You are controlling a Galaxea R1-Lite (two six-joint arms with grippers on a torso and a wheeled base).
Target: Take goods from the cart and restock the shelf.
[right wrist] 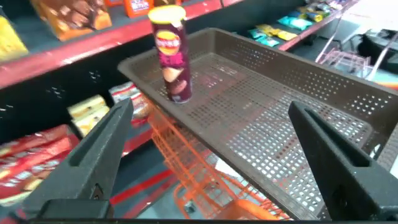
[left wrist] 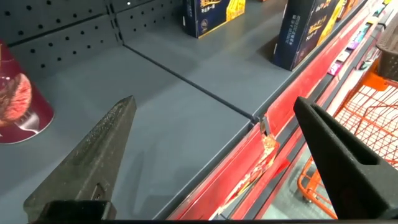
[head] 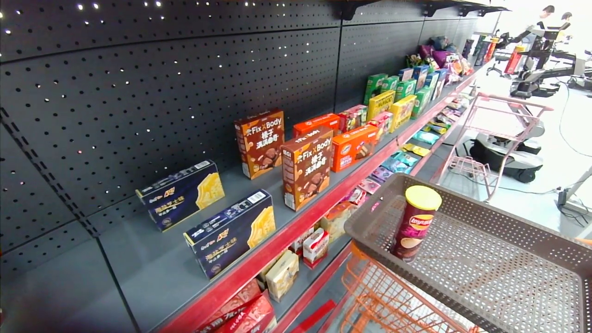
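Note:
A maroon chip can with a yellow lid stands upright in the near-left corner of the brown perforated basket on the orange cart. My right gripper is open short of that basket, some way from the can. My left gripper is open over a bare stretch of the grey shelf, nothing between its fingers. Another maroon can stands on the shelf beside it.
Dark blue boxes, brown boxes and orange boxes stand along the shelf, which has a red front edge. More goods fill the lower shelf. A pink cart stands farther down the aisle.

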